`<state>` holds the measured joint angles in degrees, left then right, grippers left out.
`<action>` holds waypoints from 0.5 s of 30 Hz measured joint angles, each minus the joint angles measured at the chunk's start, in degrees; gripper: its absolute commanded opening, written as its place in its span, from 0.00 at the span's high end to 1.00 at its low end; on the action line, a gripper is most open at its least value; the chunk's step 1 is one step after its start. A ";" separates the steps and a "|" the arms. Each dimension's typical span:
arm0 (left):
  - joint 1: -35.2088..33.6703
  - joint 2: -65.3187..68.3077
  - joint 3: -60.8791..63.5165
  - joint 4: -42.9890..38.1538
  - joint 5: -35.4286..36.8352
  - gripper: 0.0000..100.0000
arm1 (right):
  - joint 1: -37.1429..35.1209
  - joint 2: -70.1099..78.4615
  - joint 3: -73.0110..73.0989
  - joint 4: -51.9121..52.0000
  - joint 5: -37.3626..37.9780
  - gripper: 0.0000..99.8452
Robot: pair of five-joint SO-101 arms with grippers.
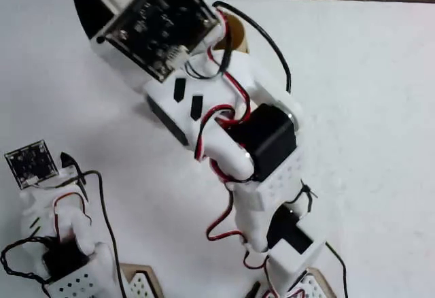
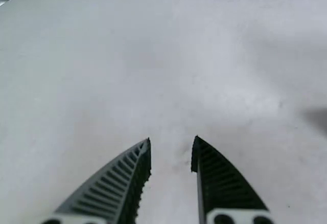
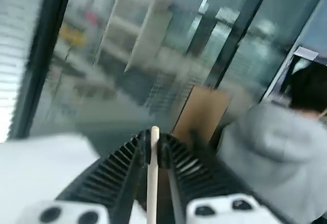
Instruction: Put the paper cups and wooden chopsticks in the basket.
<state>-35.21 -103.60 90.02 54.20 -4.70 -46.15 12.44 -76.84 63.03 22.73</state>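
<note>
The right wrist view shows the right gripper point(image 3: 153, 138) pinching a chopstick point(image 3: 152, 183), facing windows point(image 3: 153, 50). The left gripper point(image 2: 171, 147) has its fingers spread over the white table point(image 2: 153, 55).

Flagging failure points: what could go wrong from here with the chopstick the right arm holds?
The chopstick sits in a thin pinch between the tips of the right gripper, so it may pivot or slip. That wrist camera faces the room, not the table, so the release could be poorly aimed.

Likely an office or lab: dark-framed glass partitions point(image 3: 232, 35), a cardboard box point(image 3: 202, 112) and a white worktable point(image 1: 374, 107).
</note>
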 measured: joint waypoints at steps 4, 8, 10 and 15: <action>0.00 0.00 0.00 0.00 0.00 0.85 | 2.02 4.48 0.00 -5.89 0.00 0.98; 0.00 0.00 0.00 0.00 0.00 0.85 | 3.78 9.23 0.00 -7.56 0.00 0.98; 0.00 0.00 0.00 0.00 0.00 0.85 | 4.75 10.81 0.09 -7.56 -1.32 0.98; 0.00 0.00 0.00 0.00 0.00 0.85 | 8.26 12.48 0.09 -7.56 -10.81 0.98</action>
<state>-35.21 -103.60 90.02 54.20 -4.70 -37.89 24.92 -76.75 55.47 11.91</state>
